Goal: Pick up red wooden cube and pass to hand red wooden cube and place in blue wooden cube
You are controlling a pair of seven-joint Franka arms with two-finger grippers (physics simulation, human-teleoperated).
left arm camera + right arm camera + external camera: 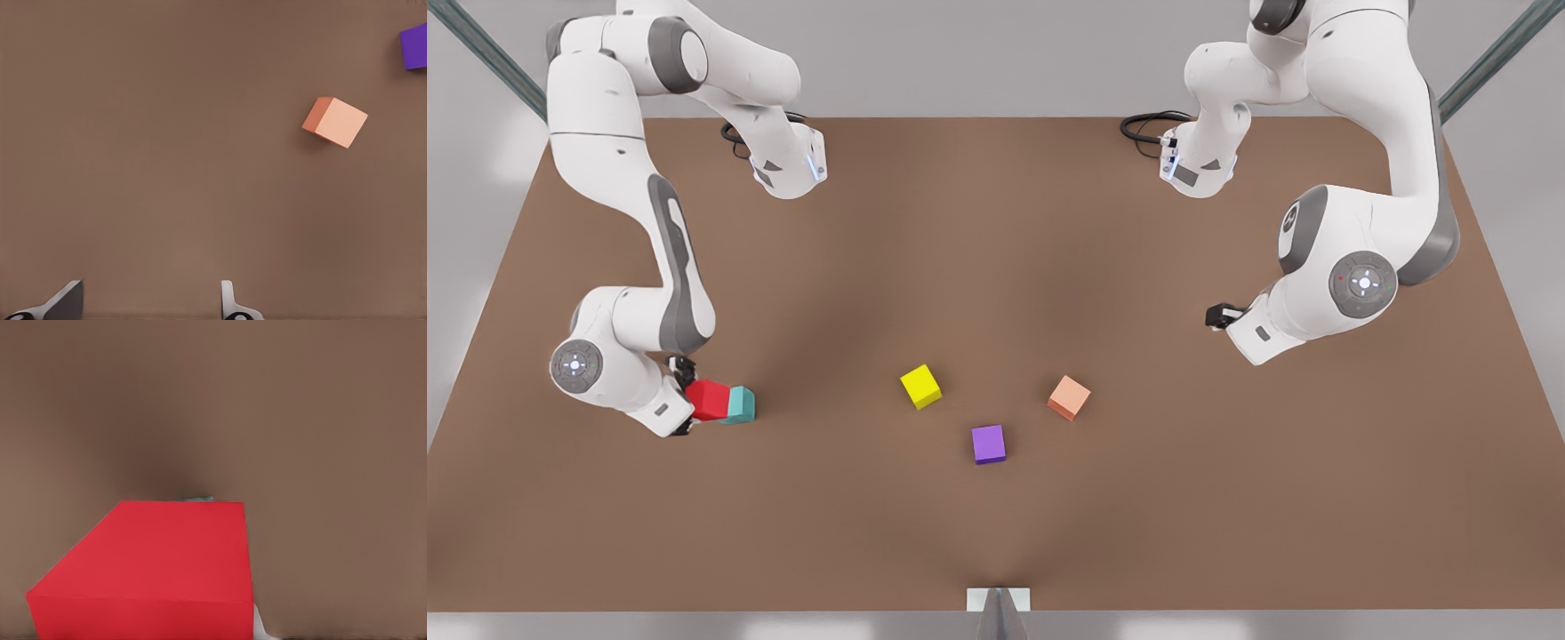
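The red wooden cube (708,400) is at the front view's left, held by my right gripper (686,396), the black-fingered hand, which is shut on it. The cube's right edge overlaps the blue wooden cube (742,405), a teal block on the table. In the right wrist view the red wooden cube (153,573) is very close, with a sliver of the blue wooden cube (199,499) showing past its far edge. My left gripper (1220,316) waits at the front view's right, open, and its slim fingertips (230,303) have nothing between them.
A yellow cube (920,386), a purple cube (988,444) and a salmon cube (1069,397) lie near the middle of the brown table (996,231). The salmon cube (335,121) and the purple cube (414,45) are ahead of the left gripper.
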